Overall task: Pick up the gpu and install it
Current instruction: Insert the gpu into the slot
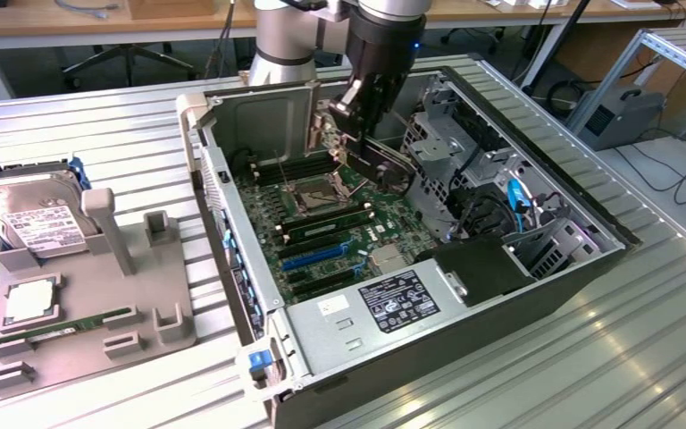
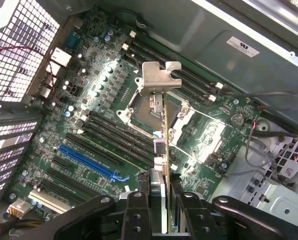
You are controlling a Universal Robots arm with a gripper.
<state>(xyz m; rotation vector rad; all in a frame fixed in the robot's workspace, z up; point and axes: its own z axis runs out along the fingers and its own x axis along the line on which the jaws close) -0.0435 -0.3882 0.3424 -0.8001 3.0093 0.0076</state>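
The gpu (image 1: 381, 166) hangs inside the open computer case (image 1: 355, 331), above the green motherboard (image 1: 319, 228) near the CPU socket (image 1: 315, 197). My gripper (image 1: 355, 125) is shut on it from above. In the wrist view the gpu (image 2: 165, 145) appears edge-on between my gripper (image 2: 161, 202) and the board, its silver bracket (image 2: 159, 77) at the far end. Black fingers (image 2: 139, 205) clamp it on both sides. A blue expansion slot (image 2: 89, 161) lies apart from the card, off to one side; the same blue slot (image 1: 313, 257) sits nearer the case front.
On the exterior view's left, a grey fixture tray (image 1: 117, 349) holds a silver hard drive (image 1: 39, 219), a green RAM stick (image 1: 63, 328) and a small square chip (image 1: 28, 304). Within the case, a metal drive cage (image 1: 439, 143) and black and blue cables (image 1: 498, 210) stand close to the card.
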